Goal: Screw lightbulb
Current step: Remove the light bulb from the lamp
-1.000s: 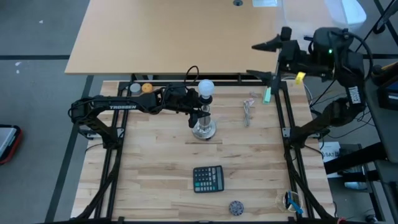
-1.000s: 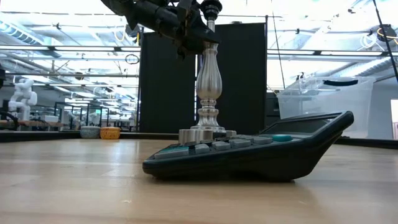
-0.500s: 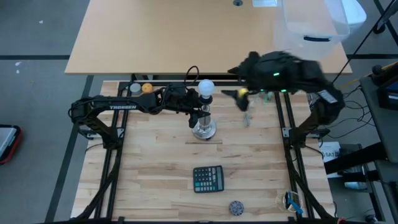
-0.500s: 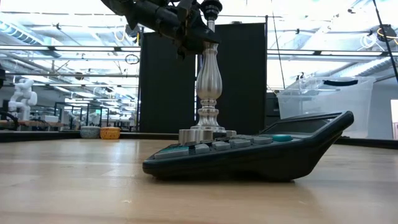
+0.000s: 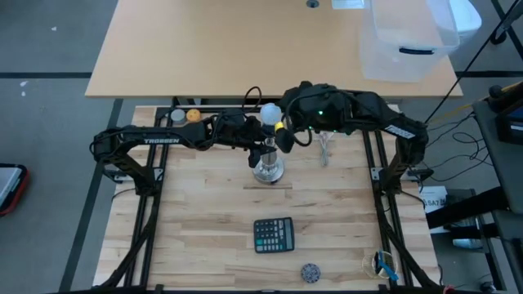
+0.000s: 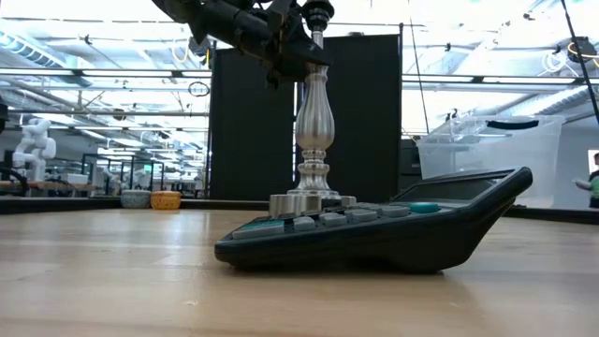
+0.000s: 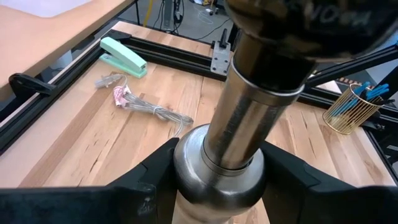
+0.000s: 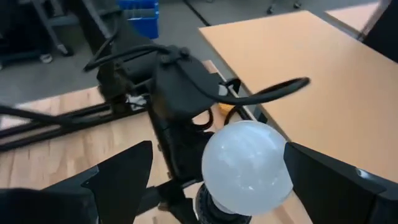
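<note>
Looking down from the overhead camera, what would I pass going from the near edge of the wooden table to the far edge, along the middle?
Small round grey thing → calculator → silver stand clamped by the left gripper → lightbulb atop it, between the open fingers of the right gripper.

Black partition (image 6: 253,122) behind, bright ceiling lights (image 6: 94,19).

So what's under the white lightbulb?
The lightbulb sits on top of the silver stand, which the left pincer clamps just below. The right pincer is open around the bulb. Its screw base is hidden inside the dark socket.
</note>
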